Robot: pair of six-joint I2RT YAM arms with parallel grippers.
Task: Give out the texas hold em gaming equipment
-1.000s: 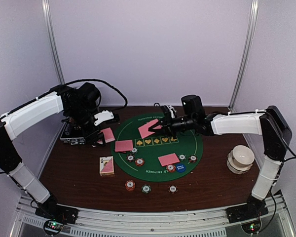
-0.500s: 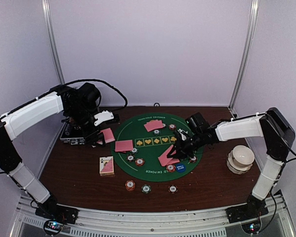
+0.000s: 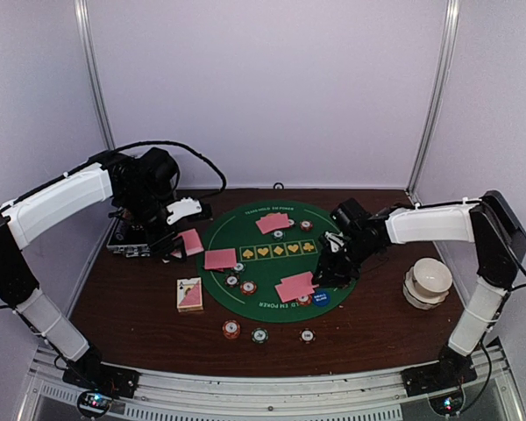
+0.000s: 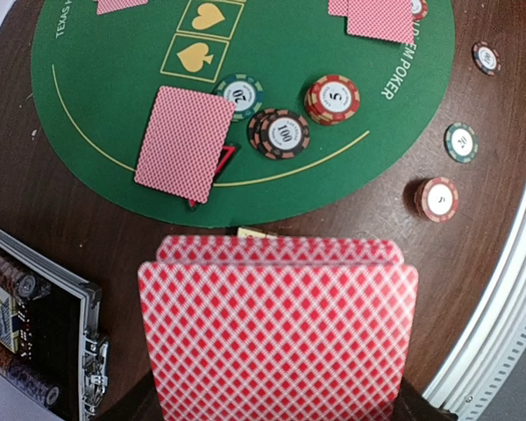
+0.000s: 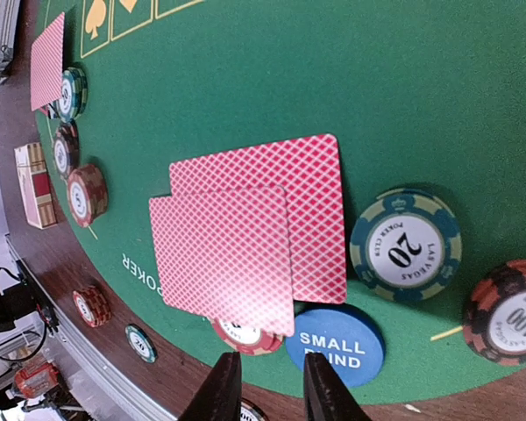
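The brown worktop [image 3: 140, 316] carries the round green felt mat [image 3: 217, 230]. Off the mat's left edge, the left claw [image 3: 174, 237] is clamped on a stack of pink-red-backed cards [image 4: 276, 333]. On the mat's near right part two overlapping cards [image 5: 245, 237] lie face down just ahead of the right claw [image 5: 265, 386], whose jaws stand narrowly apart with nothing between them; a blue marker disc [image 5: 333, 346] and a striped chip [image 5: 244, 336] tucked under the cards lie between cards and fingertips.

Chips [image 5: 406, 246], a blue disc [image 5: 336, 346] and overlapped cards [image 5: 245, 237] hem the right claw [image 5: 270, 360]; bare felt [image 5: 377, 79] beyond lies open.
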